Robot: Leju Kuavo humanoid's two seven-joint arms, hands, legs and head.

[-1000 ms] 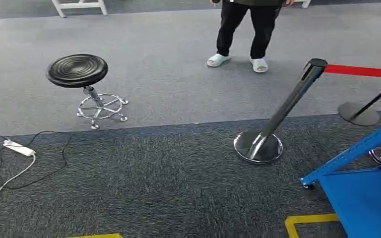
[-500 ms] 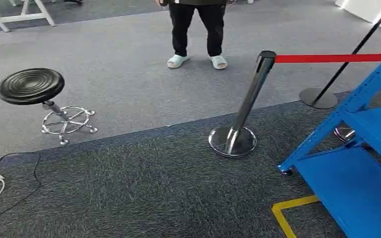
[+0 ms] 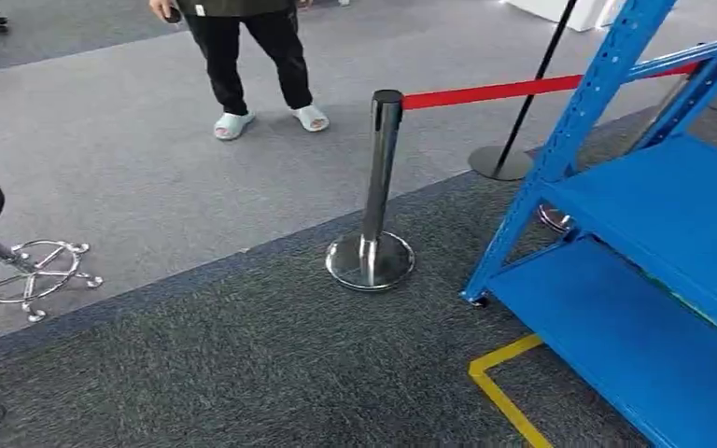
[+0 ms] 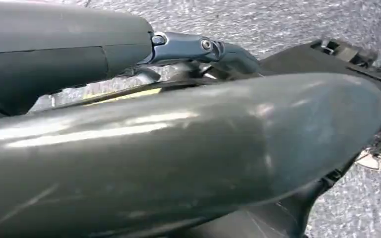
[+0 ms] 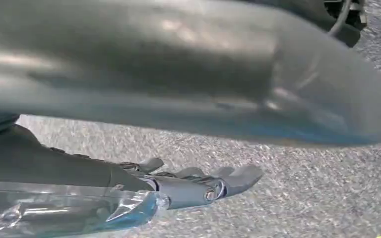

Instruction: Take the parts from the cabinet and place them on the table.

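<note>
Swung rightward, the head camera now shows the blue cabinet [image 3: 672,243] cut off beside the stanchion [image 3: 373,187], shelves bare; right hand [image 5: 198,186] holds nothing, fingers extended, left hand's [image 4: 198,49] grip unclear.

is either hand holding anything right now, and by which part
The right hand has its fingers stretched out over the carpet with nothing in them. The left hand is largely hidden behind the robot's own body, so its hold cannot be told.

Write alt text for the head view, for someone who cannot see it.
A blue metal shelf rack stands at right on grey carpet, its shelves bare. Beside it a chrome post holds a red belt; behind, a person in black trousers stands, and a black stool sits at left.
</note>
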